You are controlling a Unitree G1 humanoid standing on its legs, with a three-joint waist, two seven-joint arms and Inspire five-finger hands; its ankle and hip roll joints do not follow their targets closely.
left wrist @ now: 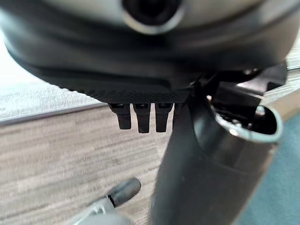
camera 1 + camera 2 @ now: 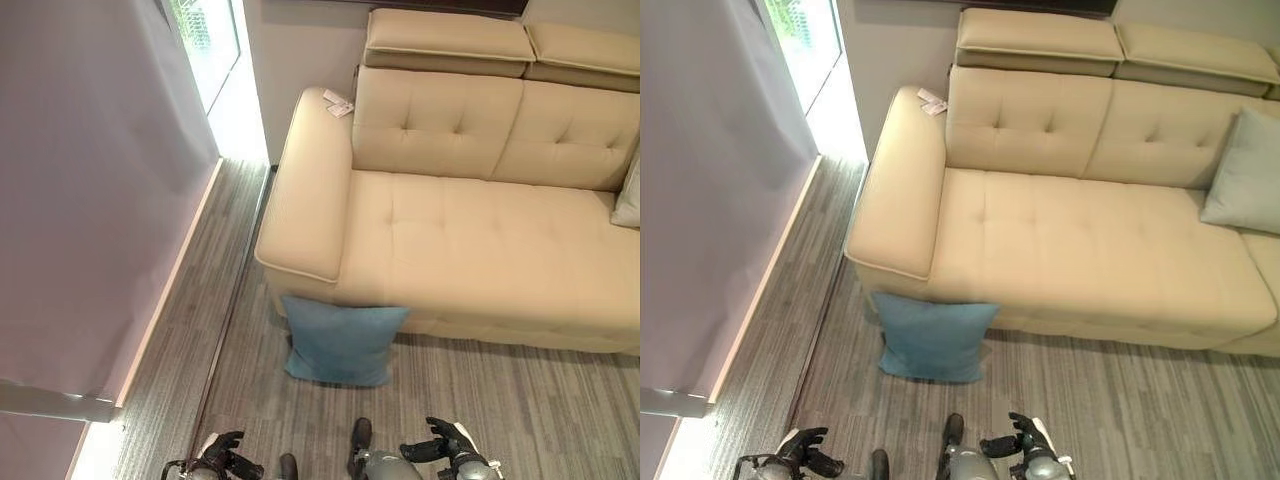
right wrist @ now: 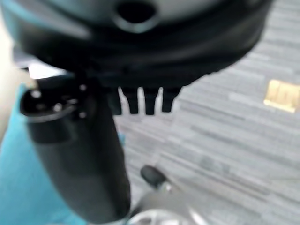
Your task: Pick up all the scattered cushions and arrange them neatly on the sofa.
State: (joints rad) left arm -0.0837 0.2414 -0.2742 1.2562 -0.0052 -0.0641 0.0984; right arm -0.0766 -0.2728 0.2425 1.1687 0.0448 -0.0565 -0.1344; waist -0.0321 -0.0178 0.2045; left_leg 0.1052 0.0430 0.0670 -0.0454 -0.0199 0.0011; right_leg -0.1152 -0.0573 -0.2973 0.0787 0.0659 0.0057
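both hands, left hand [image 2: 222, 452] and right hand [image 2: 441, 443], hang low, fingers released, before the blue cushion [image 2: 343, 340].

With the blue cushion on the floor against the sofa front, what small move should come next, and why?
Probably reach both hands forward and down toward the blue cushion. It leans on the floor against the sofa front, below the armrest, while the left hand and right hand hang low, open and holding nothing, short of it. A grey cushion already rests on the seat.
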